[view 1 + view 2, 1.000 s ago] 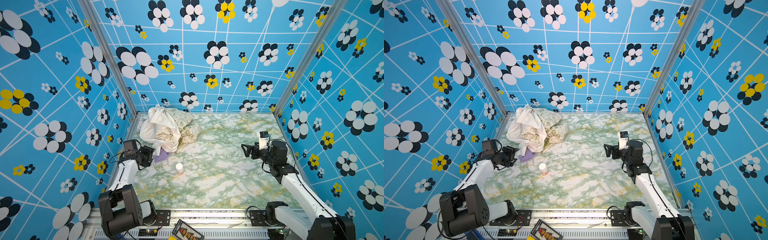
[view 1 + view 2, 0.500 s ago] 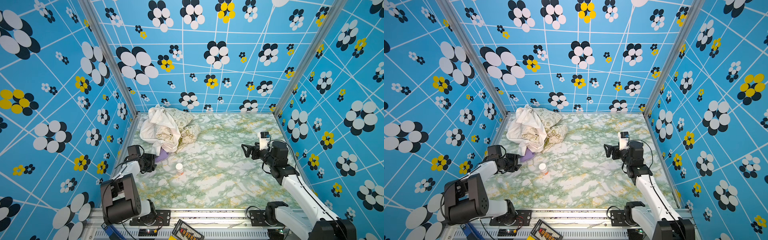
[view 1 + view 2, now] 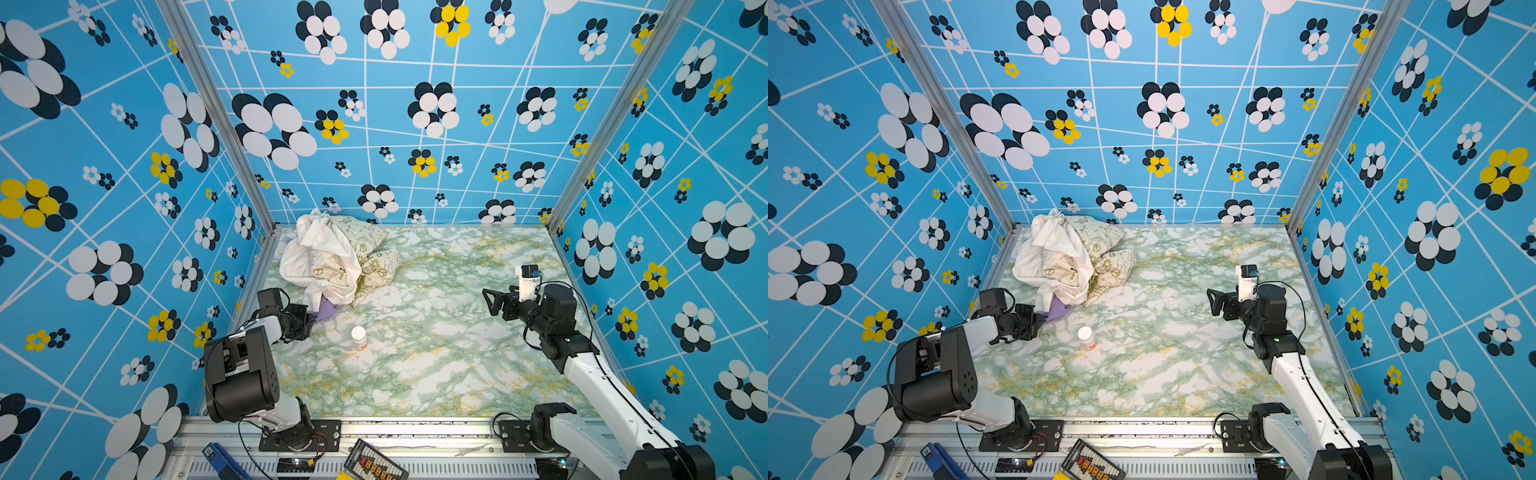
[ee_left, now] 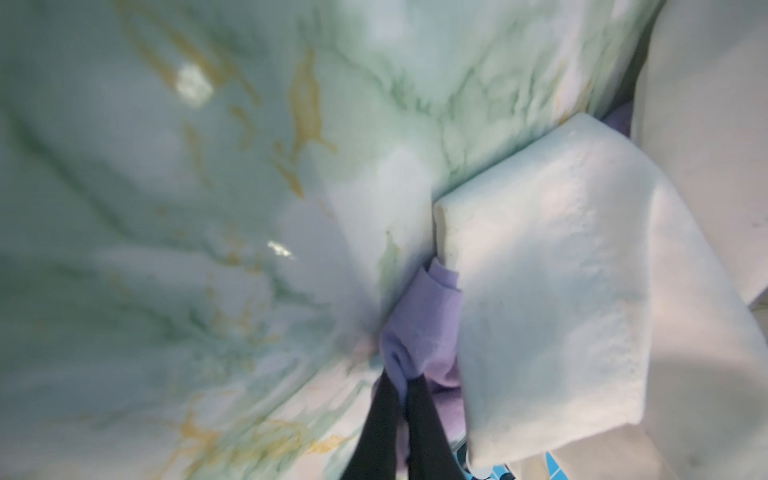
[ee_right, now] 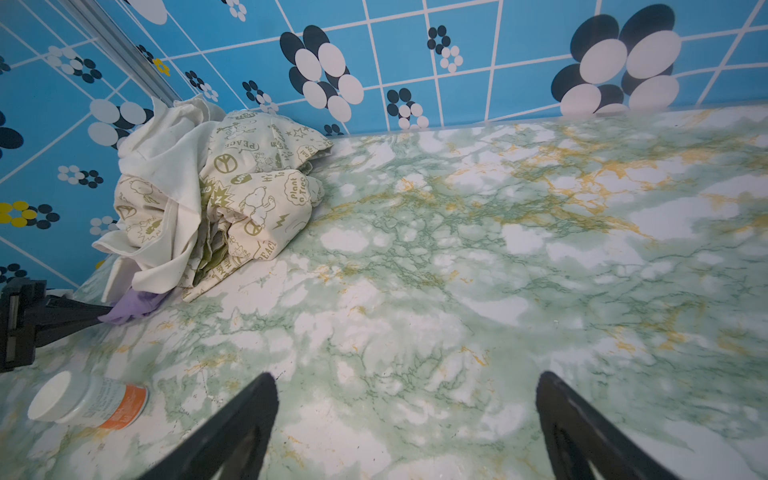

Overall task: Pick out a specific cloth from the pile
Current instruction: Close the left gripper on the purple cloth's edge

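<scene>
Left wrist view puts the lavender cloth right in front of us: a bunched purple fold lying on the marbled tabletop, with the left gripper clamped on it, the two black fingers pressed together and purple fabric squeezed between them. Pale white fabric lies against the cloth there, but it is too blurred for us to say more.

In both top views only a small end of the lavender cloth sticks out from under the near edge of the pile; the rest is hidden. The left gripper reaches in low from the left and meets that end.

From the right wrist view we see the pile heaped in the far left corner: a plain white cloth draped over a cream cloth printed with green peace signs and words. The purple end shows beneath the white one.

A white-capped bottle with an orange band stands upright near the cloth, apart from it.

Well across the table, the right gripper hangs above bare marble with its jaws wide apart, nothing between them
</scene>
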You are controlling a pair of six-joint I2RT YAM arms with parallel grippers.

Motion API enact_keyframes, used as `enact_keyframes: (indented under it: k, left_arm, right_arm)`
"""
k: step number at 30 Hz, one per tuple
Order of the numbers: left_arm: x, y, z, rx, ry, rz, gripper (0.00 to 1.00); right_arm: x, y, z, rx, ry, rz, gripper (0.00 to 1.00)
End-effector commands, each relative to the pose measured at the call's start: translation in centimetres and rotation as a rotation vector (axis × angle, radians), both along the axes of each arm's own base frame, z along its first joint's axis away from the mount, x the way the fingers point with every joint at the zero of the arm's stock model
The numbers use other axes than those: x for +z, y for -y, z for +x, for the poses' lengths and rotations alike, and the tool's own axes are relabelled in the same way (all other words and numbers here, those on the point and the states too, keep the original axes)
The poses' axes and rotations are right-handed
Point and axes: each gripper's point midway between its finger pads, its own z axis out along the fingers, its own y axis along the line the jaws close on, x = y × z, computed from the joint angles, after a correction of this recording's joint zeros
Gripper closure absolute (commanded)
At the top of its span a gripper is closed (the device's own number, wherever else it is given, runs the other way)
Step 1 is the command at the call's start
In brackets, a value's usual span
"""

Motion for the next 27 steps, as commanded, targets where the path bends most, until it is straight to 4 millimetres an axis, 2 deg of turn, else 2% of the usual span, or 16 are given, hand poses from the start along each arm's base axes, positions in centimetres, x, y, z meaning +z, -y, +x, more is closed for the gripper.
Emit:
enact_keyframes:
  k: [1,11,19,27]
  left_arm:
    - [1.8,-0.3,1.6,-0.018,0.076,0.014,0.99]
    - [5.7,-1.1,3.0,0.035,0.143,0.099,1.0]
    - [10.9,-2.0,4.4,0.056,0.224,0.216,1.0]
    - [15.3,-2.5,5.7,0.086,0.304,0.287,1.0]
  right_arm:
    - [-0.5,0.0,-0.4,-0.011,-0.012,0.004,0.01]
    - [-0.7,0.0,0.3,-0.021,-0.008,0.0,0.01]
    - [-0.8,0.3,0.5,-0.035,0.002,-0.014,0.01]
    - [-0.9,0.3,1.0,-0.036,0.002,-0.025,0.01]
